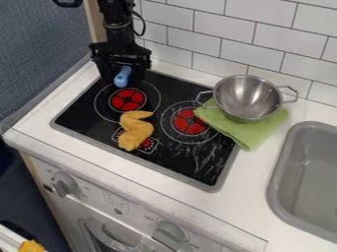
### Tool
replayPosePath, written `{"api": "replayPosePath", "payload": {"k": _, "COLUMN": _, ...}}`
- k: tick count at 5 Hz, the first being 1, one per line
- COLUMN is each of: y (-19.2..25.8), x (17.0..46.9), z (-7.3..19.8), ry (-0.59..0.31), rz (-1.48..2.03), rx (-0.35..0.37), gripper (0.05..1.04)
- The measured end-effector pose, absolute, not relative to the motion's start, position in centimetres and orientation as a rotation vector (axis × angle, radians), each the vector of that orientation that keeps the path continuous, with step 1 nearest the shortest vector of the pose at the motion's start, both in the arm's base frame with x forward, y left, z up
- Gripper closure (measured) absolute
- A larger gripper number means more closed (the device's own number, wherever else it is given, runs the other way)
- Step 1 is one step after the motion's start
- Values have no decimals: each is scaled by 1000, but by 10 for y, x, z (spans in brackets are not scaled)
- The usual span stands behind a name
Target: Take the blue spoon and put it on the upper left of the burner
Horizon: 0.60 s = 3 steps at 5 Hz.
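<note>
Fingers (123, 75) gripping blue spoon (121, 79), yellow toy (135, 130) nearby — pot (247, 103) on cloth (250, 134)

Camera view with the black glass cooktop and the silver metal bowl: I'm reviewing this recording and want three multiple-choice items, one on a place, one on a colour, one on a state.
1. Where does the silver two-handled metal bowl rest?
A. In the grey sink
B. On the light green cloth
C. On the cooktop's left burner

2. What colour is the plastic spoon at the end of the black robot arm?
A. Blue
B. Pink
C. White

3. How does the bowl stand?
A. Upside down
B. Lying on its side
C. Upright

Key:
1. B: the green cloth spreads out from under the bowl.
2. A: the visible part of the spoon is plain blue.
3. C: its open rim faces up, showing the inside.
</note>
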State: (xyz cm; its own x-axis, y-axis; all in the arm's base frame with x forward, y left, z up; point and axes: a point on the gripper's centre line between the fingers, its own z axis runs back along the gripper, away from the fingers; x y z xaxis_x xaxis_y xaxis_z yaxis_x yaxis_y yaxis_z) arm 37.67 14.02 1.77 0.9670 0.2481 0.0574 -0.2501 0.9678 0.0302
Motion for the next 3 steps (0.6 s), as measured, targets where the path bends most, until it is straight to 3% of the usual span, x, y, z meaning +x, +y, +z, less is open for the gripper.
{"api": "replayPosePath", "payload": {"k": 2, "y": 125, "x": 383, "z": 71, "ry": -144, "rz": 182, "rx": 24, "gripper": 83}}
{"api": "replayPosePath", "payload": {"k": 3, "y": 113, "x": 380, "z": 73, "ry": -119, "rz": 114, "rx": -19, "gripper": 83}}
